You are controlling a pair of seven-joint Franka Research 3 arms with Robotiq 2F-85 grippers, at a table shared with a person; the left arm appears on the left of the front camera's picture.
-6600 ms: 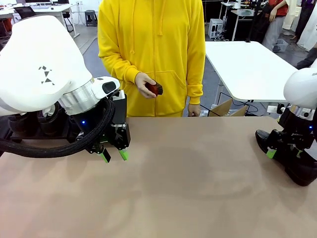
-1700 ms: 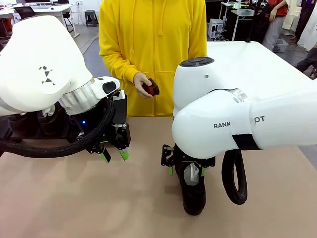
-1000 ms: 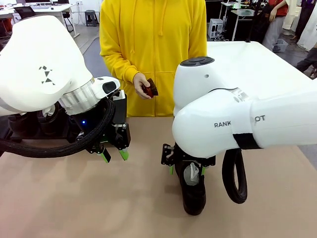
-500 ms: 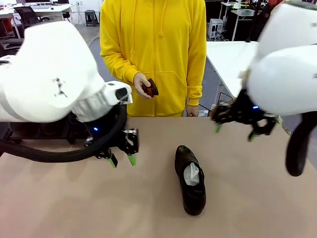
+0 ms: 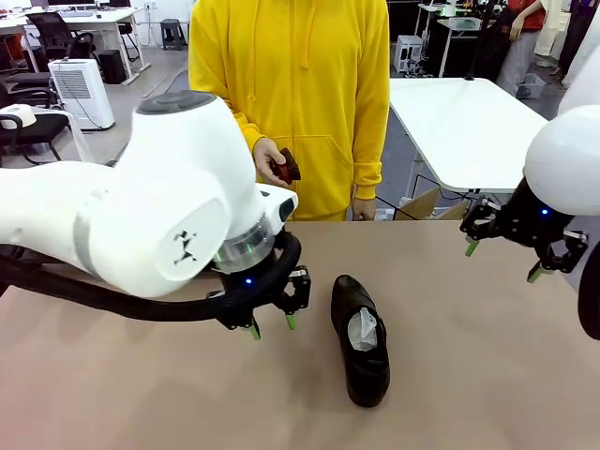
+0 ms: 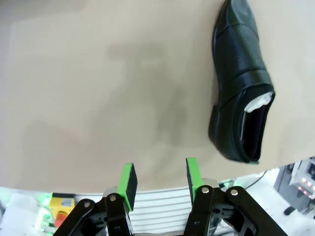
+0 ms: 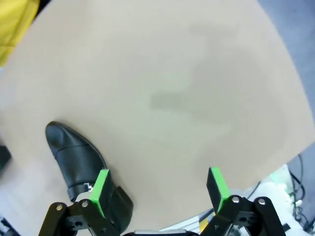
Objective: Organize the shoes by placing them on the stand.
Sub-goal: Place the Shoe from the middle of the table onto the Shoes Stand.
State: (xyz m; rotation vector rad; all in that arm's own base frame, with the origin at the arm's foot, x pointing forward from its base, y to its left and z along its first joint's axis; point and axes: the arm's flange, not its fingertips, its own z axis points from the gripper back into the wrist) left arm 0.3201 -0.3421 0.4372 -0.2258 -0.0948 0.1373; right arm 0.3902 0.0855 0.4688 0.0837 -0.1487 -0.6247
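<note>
A single black shoe is laid flat on the tan table, toe toward the person's side, with white paper stuffing seen in its opening. The left gripper is positioned just beside the shoe, above the table surface, nothing being held; its jaws are set partly apart, and the green pads are seen with bare table between them. In the left wrist view, the shoe is located to the upper right of the fingers. The right gripper is held well apart from the shoe, jaws spread wide and empty. A small reddish-brown brush is held by the person's hand.
</note>
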